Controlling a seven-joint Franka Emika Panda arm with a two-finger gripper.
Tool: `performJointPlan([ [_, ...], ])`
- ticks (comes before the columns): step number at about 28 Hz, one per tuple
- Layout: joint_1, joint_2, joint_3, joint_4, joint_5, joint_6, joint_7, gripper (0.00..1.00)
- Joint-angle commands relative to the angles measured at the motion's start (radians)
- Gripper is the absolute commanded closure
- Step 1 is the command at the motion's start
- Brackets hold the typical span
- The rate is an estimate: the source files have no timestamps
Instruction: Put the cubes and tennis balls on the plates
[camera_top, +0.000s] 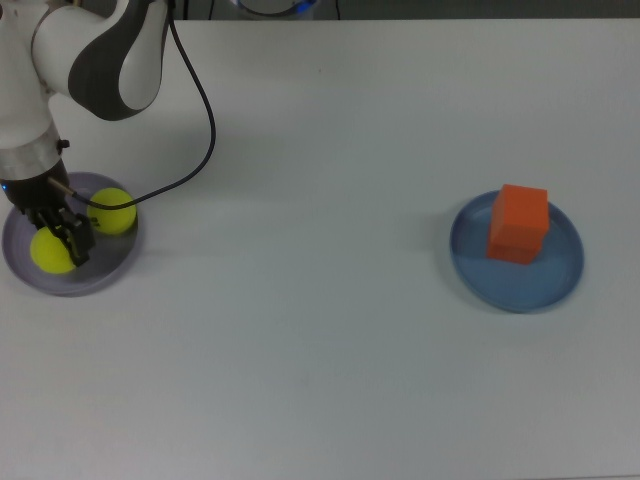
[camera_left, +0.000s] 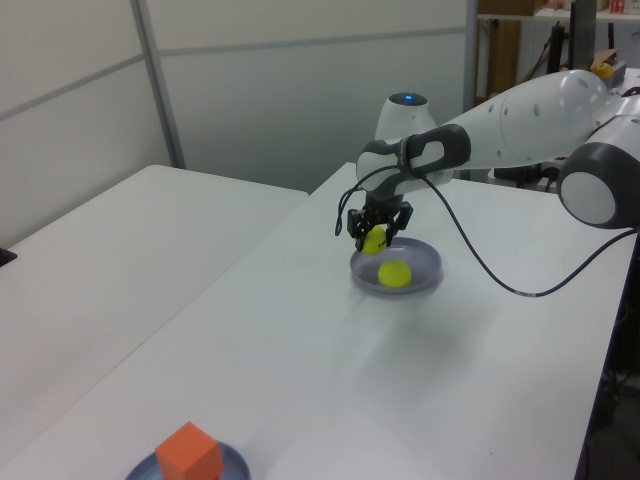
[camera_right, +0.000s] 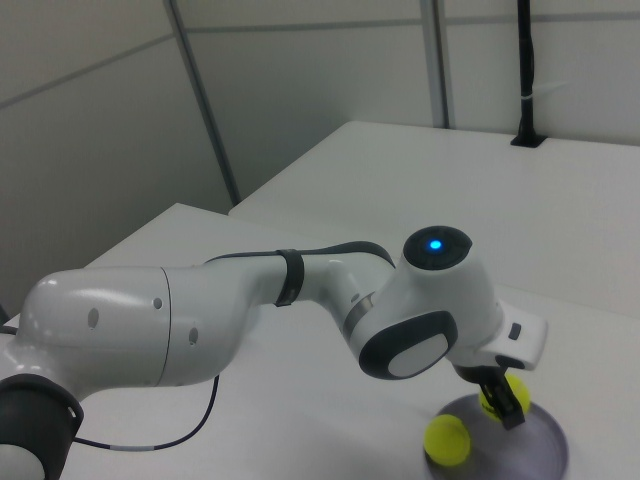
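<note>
My gripper (camera_top: 55, 240) is shut on a yellow-green tennis ball (camera_top: 48, 253) over the left part of the lavender plate (camera_top: 100, 278) at the top view's left edge. A second tennis ball (camera_top: 112, 212) lies on that plate, close beside the fingers. In the left view the held ball (camera_left: 375, 240) hangs just above the plate's rim (camera_left: 425, 262), with the other ball (camera_left: 394, 273) resting inside. The right view shows the gripper (camera_right: 505, 400), the held ball (camera_right: 493, 399) and the resting ball (camera_right: 447, 440). An orange cube (camera_top: 518, 222) stands on the blue plate (camera_top: 560, 270) at the top view's right.
A black cable (camera_top: 205, 110) loops from the arm down to the wrist. The white arm (camera_top: 70, 60) fills the top view's upper left corner. The white table (camera_top: 300, 330) stretches between the two plates. In the left view the cube (camera_left: 188, 453) sits at the near edge.
</note>
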Motion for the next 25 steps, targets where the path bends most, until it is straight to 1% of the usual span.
performJointPlan([
  [1,0.011,-0.016,-0.014,-0.037,-0.009,-0.023,-0.03,0.73],
  [2,0.008,-0.017,-0.014,-0.038,-0.009,-0.029,-0.035,0.28],
  [3,0.005,-0.018,-0.014,-0.038,-0.009,-0.042,-0.035,0.0],
  [5,-0.003,-0.021,-0.016,-0.03,-0.009,-0.101,-0.038,0.0],
  [8,-0.005,-0.037,-0.016,-0.024,-0.011,-0.149,-0.04,0.0],
  [9,-0.003,-0.062,-0.016,-0.024,-0.014,-0.175,-0.04,0.0],
  [12,0.0,-0.099,-0.014,-0.024,-0.018,-0.213,-0.038,0.0],
  [13,0.005,-0.128,-0.013,-0.024,-0.029,-0.245,-0.035,0.0],
  [16,0.008,-0.186,-0.001,-0.024,-0.067,-0.301,-0.029,0.0],
  [17,0.02,-0.223,0.002,-0.024,-0.092,-0.34,-0.026,0.0],
  [19,0.041,-0.252,0.005,-0.024,-0.103,-0.368,-0.021,0.0],
  [21,0.051,-0.275,0.012,-0.024,-0.103,-0.379,-0.009,0.0],
  [23,0.049,-0.303,0.056,-0.024,-0.112,-0.384,0.003,0.0],
  [25,0.043,-0.321,0.096,-0.024,-0.133,-0.39,0.012,0.0],
])
